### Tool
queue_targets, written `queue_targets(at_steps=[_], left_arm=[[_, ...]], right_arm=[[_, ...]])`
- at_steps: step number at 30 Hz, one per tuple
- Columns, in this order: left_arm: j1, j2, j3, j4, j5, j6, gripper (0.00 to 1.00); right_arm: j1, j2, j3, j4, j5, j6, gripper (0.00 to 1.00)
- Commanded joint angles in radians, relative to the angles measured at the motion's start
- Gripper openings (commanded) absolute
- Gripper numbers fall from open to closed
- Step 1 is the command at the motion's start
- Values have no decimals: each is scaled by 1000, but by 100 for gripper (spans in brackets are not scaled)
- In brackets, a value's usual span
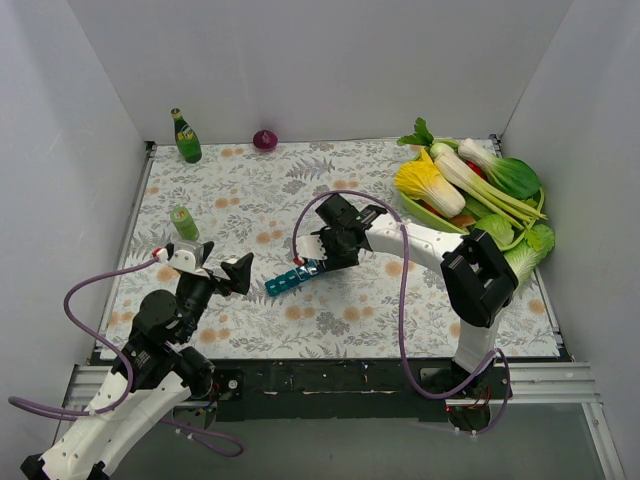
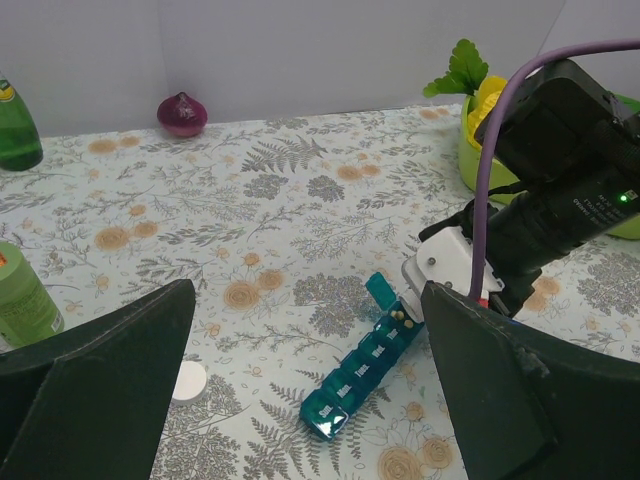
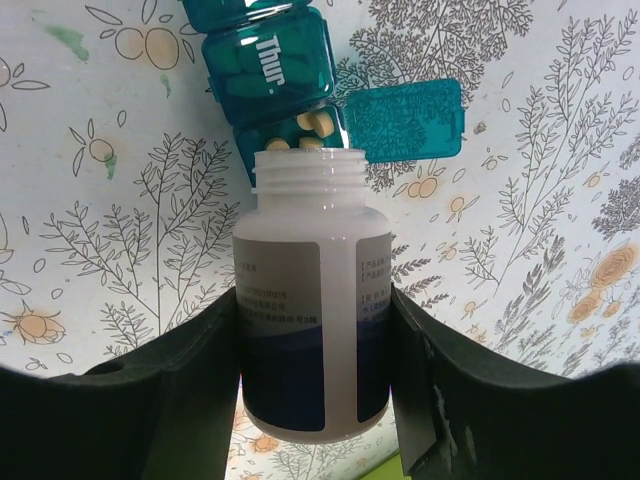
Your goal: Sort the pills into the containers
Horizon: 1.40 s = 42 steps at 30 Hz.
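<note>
The teal pill organiser strip lies on the floral cloth mid-table, and shows in the left wrist view. Its compartments are shut except the one after "Thur". That one's lid is flipped open, with a few yellowish pills inside. My right gripper is shut on an uncapped white pill bottle. The bottle's mouth is tipped at the open compartment. My left gripper is open and empty, left of the strip's near end.
A white bottle cap lies on the cloth left of the strip. A small green can stands at mid-left. A green glass bottle and a purple onion are at the back. A green basket holding vegetables fills the right rear.
</note>
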<state>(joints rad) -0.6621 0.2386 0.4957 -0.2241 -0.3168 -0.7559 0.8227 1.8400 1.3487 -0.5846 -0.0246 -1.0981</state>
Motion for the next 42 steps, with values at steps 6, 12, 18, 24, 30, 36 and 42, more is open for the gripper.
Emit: queue_targets(at_steps=[6, 12, 18, 24, 30, 36, 42], left_arm=[[6, 57, 4, -3, -7, -20, 98], [6, 212, 73, -59, 31, -179, 98], [65, 519, 211, -242, 80, -356, 98], [293, 787, 293, -320, 283, -433, 98], [372, 965, 340, -386, 191, -431, 98], [371, 1067, 357, -354, 105, -433, 92], [381, 1208, 391, -322, 61, -413, 83]], right_arm=[[-69, -153, 23, 57, -207, 156, 1], [-190, -304, -5, 135, -486, 321, 1], [-327, -449, -57, 258, -904, 519, 1], [-355, -545, -155, 475, -1210, 746, 1], [-353, -642, -336, 687, -1226, 874, 1], [-355, -680, -381, 675, -1233, 873, 1], [-355, -688, -407, 694, -1227, 877, 1]])
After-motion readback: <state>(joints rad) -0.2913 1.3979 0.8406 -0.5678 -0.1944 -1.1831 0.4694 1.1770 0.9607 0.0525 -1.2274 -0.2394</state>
